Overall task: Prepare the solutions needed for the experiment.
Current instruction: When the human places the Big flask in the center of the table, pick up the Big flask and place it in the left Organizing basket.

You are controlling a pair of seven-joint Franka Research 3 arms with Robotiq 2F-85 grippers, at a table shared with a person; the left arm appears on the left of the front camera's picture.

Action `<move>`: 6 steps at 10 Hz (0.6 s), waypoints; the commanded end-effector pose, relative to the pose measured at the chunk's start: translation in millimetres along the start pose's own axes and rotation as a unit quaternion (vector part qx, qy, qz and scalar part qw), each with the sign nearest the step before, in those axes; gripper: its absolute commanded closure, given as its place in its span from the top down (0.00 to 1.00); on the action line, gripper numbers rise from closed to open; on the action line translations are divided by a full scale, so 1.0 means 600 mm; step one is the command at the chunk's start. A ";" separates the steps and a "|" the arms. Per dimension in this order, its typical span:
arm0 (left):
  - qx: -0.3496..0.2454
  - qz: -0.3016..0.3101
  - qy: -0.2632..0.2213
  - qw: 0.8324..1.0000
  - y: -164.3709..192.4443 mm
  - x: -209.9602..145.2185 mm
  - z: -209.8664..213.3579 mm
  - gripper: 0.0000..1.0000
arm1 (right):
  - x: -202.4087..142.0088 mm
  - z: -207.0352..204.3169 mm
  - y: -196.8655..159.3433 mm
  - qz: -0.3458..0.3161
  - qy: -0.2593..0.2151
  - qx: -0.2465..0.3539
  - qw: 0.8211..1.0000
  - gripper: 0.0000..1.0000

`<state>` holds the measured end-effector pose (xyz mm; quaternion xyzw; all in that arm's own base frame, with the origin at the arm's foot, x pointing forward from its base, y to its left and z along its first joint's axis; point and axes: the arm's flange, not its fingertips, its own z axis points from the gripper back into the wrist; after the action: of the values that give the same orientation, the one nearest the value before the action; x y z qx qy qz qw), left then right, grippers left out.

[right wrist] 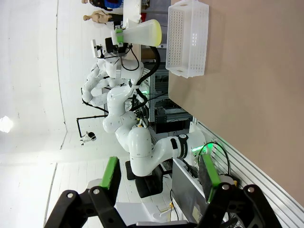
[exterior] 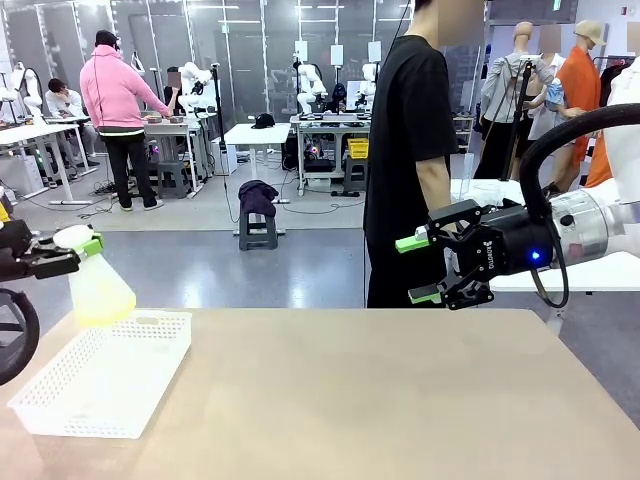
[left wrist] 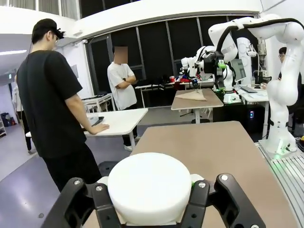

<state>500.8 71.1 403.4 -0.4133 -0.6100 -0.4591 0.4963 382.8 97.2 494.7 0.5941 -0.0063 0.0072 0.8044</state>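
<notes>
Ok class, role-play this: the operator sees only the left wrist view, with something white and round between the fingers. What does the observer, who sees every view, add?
Observer: That is a conical flask, its neck clamped in the left gripper.
Operator: Is it empty?
Observer: No, pale yellow-green solution tints its base.
Operator: And the other arm?
Observer: The right gripper hangs open and empty above the table, far from the white basket near the flask.

One flask (exterior: 98, 285), one white basket (exterior: 105, 378)
</notes>
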 end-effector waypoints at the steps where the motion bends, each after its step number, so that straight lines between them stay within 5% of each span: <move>1: 0.017 -0.010 0.008 1.000 -0.016 -0.008 0.014 0.09 | -0.002 -0.003 0.001 -0.001 -0.001 0.006 1.000 0.84; 6: 0.007 0.001 0.024 1.000 -0.019 -0.070 0.026 0.09 | -0.002 -0.003 0.001 -0.001 -0.001 0.006 1.000 0.84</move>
<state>492.5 85.9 360.0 -0.4046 -0.5971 -0.4567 0.5208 382.8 97.2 494.7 0.5941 -0.0063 0.0071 0.8044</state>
